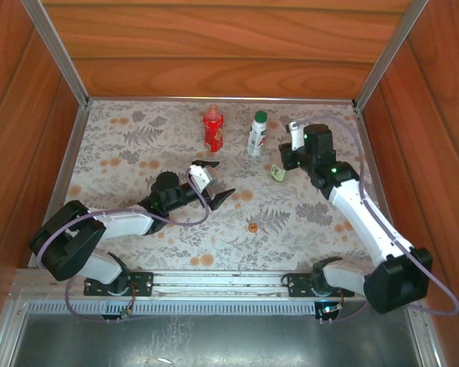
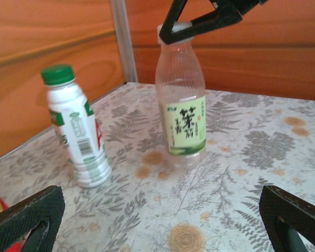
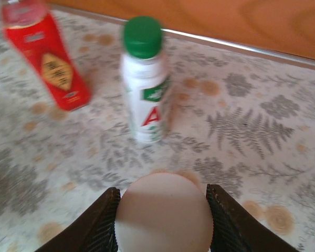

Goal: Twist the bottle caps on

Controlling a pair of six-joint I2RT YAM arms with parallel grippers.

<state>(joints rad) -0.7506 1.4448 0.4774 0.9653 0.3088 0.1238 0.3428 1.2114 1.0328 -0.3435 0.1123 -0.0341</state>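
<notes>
The right end effector (image 1: 289, 153) is clenched on the white cap (image 3: 163, 210), which sits on top of the clear bottle (image 2: 181, 100) toward the far right corner of the worktop (image 1: 138, 145). The left end effector (image 1: 216, 182) is released, jaws wide, mid-worktop and well apart from that bottle. The white bottle (image 1: 256, 134), with the green cap (image 1: 260, 116) on it, and the red bottle (image 1: 213, 128) stand by the far edge. The orange cap (image 1: 253, 226) lies loose nearer the near edge.

wall (image 1: 214, 46) 12 o'clock: glossy varnished wood | table cover (image 1: 130, 145): matt print | clear bottle (image 2: 181, 79): ribbed clear plastic | white cap (image 3: 163, 212): smooth matt plastic | rail (image 1: 214, 280) 6 o'clock: brushed metal
</notes>
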